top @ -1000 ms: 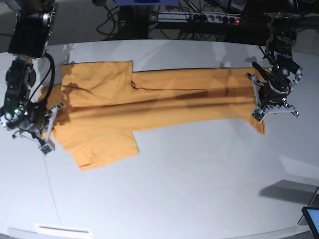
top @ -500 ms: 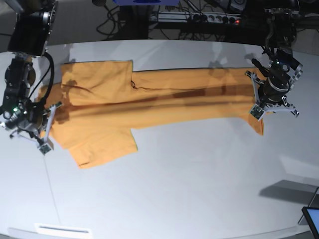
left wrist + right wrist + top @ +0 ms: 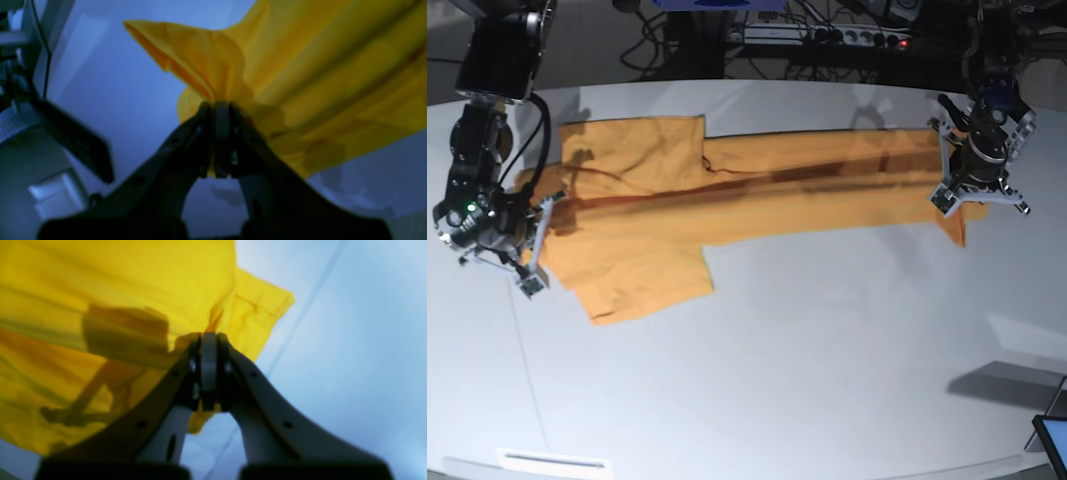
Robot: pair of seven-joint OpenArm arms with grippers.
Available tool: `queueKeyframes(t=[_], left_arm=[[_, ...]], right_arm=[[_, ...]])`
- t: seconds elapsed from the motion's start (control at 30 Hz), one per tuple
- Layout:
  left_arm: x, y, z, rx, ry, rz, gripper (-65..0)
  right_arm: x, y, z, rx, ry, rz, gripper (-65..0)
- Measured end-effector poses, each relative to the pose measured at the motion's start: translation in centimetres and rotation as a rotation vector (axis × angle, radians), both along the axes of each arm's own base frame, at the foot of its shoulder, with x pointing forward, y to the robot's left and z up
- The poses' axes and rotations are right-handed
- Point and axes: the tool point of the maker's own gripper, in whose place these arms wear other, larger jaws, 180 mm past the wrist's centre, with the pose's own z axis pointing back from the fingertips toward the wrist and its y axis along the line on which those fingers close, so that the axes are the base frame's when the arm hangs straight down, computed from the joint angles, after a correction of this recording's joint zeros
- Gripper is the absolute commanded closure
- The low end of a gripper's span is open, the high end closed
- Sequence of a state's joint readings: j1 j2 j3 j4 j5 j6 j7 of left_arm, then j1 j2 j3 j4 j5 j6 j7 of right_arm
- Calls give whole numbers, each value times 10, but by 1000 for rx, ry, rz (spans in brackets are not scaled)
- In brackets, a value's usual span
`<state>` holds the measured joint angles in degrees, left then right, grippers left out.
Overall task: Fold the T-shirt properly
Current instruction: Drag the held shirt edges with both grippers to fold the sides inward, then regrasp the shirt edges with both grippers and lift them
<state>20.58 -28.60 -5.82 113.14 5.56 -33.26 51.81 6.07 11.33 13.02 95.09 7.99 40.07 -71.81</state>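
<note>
An orange T-shirt (image 3: 727,200) stretches across the upper frame, folded lengthwise; both arms' fingers (image 3: 217,133) pinch its ends. Sleeves and crosswise folds remain.

**Q:** so where's everything sitting rn?

**A:** T-shirt (image 3: 727,200) is stretched sideways across the far half of the table (image 3: 827,350). My right gripper (image 3: 527,262) has its left end in the base view, my left gripper (image 3: 949,195) the right end. Sleeves are toward the left, one pointing back, one toward the front.
</note>
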Motion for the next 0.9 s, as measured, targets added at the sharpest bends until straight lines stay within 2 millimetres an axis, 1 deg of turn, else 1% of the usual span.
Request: queueKeyframes(t=[0.2,0.37,0.43,0.5,0.6,0.63,0.67,0.7,0.73,0.77,0.83,0.87,0.9], left_arm=[[-3,1,-2,12,5,-1,0],[-11,2,-7,18,31,2,0],[-10,2,-7,18,28,2,0],[-10,2,-6,19,28,1,0],[-10,4,-5,26,28,-1,0],[-9,5,-5,29,28,-1,-2],[-9,5,-5,30,28,-1,-20],[-10,5,-5,29,28,-1,-54],[-10,5,-6,29,31,-1,-91],[-14,5,-8,30,39,-1,-143],[-20,5,-12,32,58,0,-212],[-23,6,-13,35,70,3,-233],[-24,7,-14,37,73,6,-242]], right_arm=[[-2,4,-3,7,7,-1,-3],[-8,7,-8,15,23,0,-10],[-8,7,-8,15,23,0,-17],[-8,7,-8,15,23,0,-59],[-8,7,-8,15,23,0,-174],[-8,7,-8,14,24,-1,-203],[-8,6,-9,12,25,-1,-223],[-8,6,-9,12,24,-2,-234],[-9,5,-9,16,23,-9,-234],[-9,3,-8,25,19,-25,-235],[-12,-5,-8,27,20,-53,-235],[-12,-8,-8,24,20,-62,-235],[-14,-11,-8,19,22,-68,-235]])
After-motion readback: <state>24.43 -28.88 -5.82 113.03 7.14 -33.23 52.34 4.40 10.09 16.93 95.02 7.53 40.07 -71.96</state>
